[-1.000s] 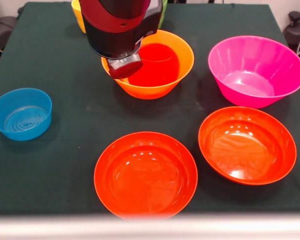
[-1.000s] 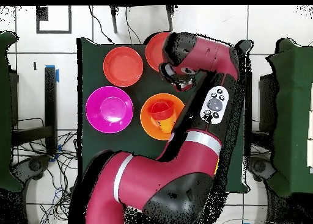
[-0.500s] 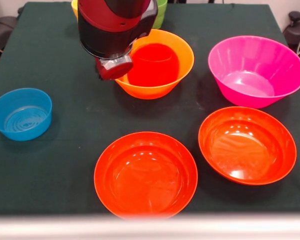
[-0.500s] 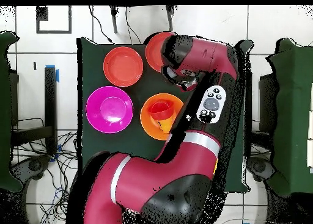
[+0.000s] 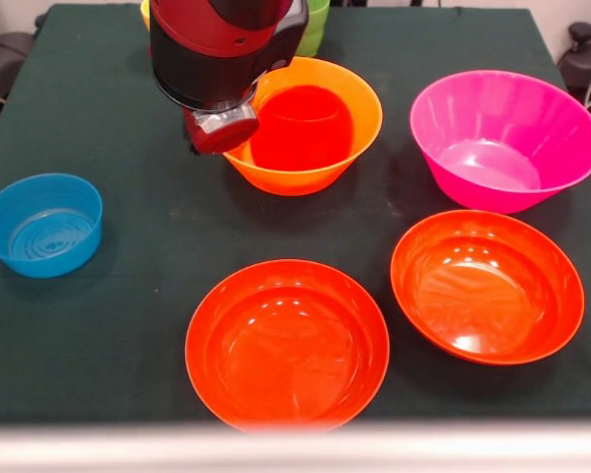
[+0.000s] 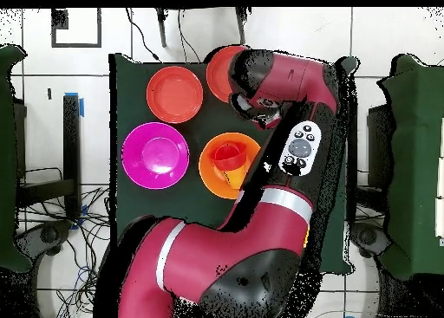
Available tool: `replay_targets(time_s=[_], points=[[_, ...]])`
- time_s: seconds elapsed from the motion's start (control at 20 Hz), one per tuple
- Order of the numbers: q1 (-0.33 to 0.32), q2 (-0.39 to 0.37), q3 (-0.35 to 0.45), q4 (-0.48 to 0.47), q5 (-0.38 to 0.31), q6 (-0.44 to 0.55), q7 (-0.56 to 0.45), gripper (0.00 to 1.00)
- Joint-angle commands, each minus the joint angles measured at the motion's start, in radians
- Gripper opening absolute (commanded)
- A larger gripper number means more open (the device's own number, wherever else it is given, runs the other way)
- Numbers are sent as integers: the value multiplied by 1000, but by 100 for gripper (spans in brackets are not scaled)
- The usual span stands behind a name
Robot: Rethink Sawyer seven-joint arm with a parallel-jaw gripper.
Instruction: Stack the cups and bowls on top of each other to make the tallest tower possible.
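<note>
Green tablecloth [image 5: 128,325]; red-orange cup [image 5: 303,126] upright, mouth up, in orange bowl [image 5: 360,94]; gripper [image 5: 220,128] state unclear.

The arm [image 6: 260,236] is seen to be built of thick rounded links, shelled in glossy dark red and joined by black sections. A pale grey band is wrapped around one link. A grey oval button panel [image 6: 301,146] is set into black casing at 3 o'clock of the wrist.
</note>
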Motion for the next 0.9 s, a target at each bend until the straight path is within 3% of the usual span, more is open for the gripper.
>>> replay_targets(time_s=[0.05,0.7,0.9], points=[[17,21,97,45,-62,-8,-111,100],[0,22,102,25,-54,34,-122,100],[-12,8,146,74,39,151,-22,100]])
